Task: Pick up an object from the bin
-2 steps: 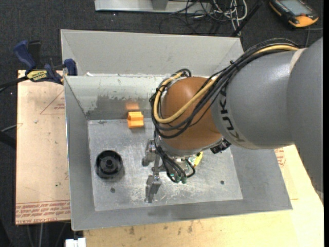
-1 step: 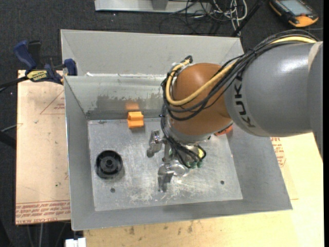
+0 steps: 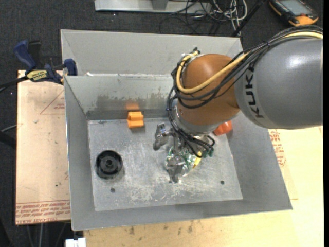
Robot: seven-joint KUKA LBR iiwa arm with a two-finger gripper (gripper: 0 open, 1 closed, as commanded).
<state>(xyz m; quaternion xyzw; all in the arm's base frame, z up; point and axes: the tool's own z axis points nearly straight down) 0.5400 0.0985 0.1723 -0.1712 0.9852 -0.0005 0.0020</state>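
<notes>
Camera view: nearest, at the front left of the bin [image 3: 77, 138], lies a black wheel-like part [image 3: 109, 164], probably stiff and light, best pinched across its rim. The gripper [image 3: 176, 170] hangs low over a clear, green-and-yellow object mid-bin; whether it is open or closed I cannot tell. Farther back, a small orange block [image 3: 135, 119] sits by the rear wall, rigid and flat-sided, likely an easy squeeze, and a red-orange thing [image 3: 223, 128] lies part hidden behind the arm.

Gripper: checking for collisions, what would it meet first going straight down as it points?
Likely the clear, green-and-yellow object at its fingers; the gripper points down mid-bin, apart from the orange block and the black round part. Height above the floor is unclear.
</notes>
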